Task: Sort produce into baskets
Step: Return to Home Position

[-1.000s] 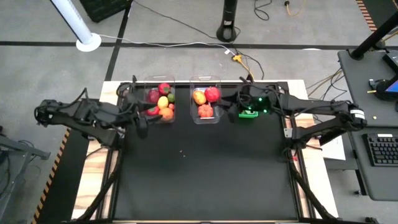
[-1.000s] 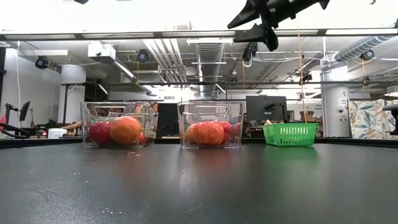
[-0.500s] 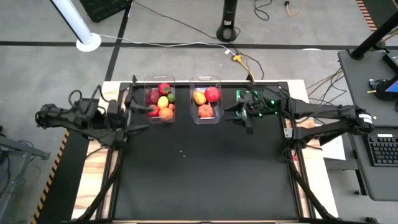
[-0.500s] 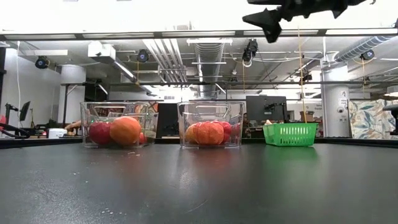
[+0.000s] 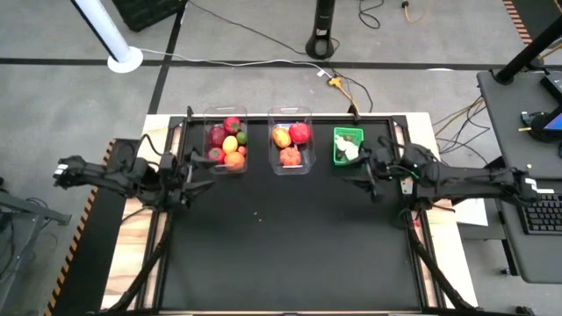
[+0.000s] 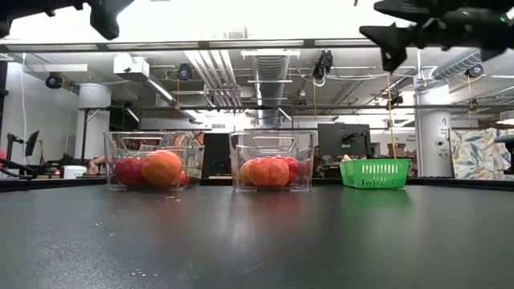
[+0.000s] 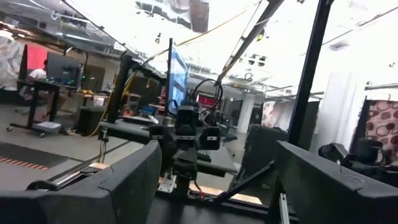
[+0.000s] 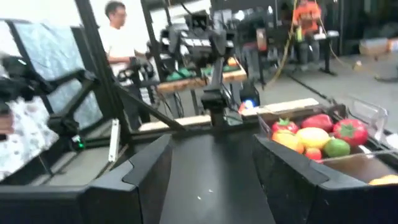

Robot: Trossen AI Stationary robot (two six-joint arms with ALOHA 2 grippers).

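From above, a black tabletop (image 5: 290, 246) carries three containers in a row along its far edge. The left tub (image 5: 226, 117), clear plastic, holds red, yellow, lime green, orange and dark purple produce (image 5: 230, 145). The middle tub (image 5: 290, 117), also clear, holds orange and red pieces. The green basket (image 5: 336, 147) holds white garlic-like pieces. The left hand (image 5: 185, 168) hangs near the left tub's outer side, the right hand (image 5: 368, 172) near the green basket's corner. From table height, orange and red fruit show through the tubs' fronts, the basket's mesh hides its contents, and both arms are dark shapes high up. Behind is a workshop with ceiling ducts. The left wrist view shows fingers (image 7: 124, 186) spread wide, nothing between them. The right wrist view shows the same empty gap, one tub of produce, and people standing beyond.
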